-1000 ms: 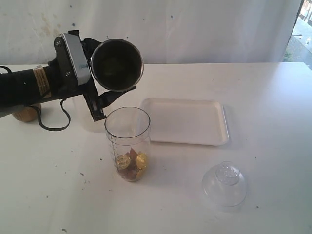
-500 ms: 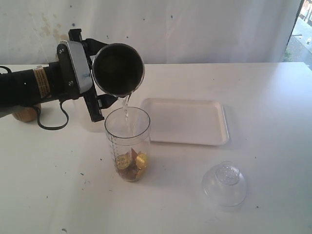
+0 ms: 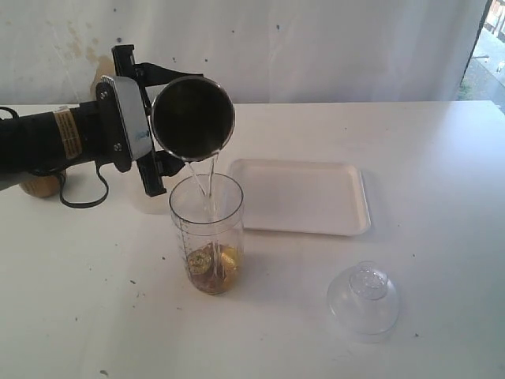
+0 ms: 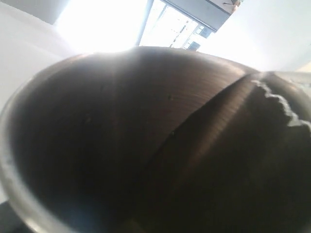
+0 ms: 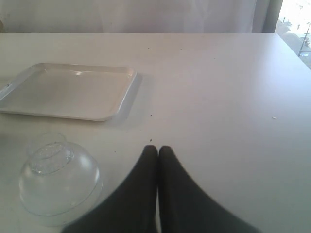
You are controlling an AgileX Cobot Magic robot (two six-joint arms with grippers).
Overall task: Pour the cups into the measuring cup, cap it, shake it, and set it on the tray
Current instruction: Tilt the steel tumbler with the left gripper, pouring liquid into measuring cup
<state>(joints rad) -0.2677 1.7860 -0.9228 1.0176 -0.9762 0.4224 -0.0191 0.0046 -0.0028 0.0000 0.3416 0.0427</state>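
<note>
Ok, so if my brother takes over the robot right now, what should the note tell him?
Left gripper: shut on the steel cup, tipped over the measuring cup, water streaming in.
Right gripper: shut, holding nothing; the clear lid lies on the table nearby.
Tray: beside the measuring cup, not holding it yet.
Done: one pour under way; a second steel cup is not in view.
Left: finish pouring, cap, shake, set it on the tray.
</note>
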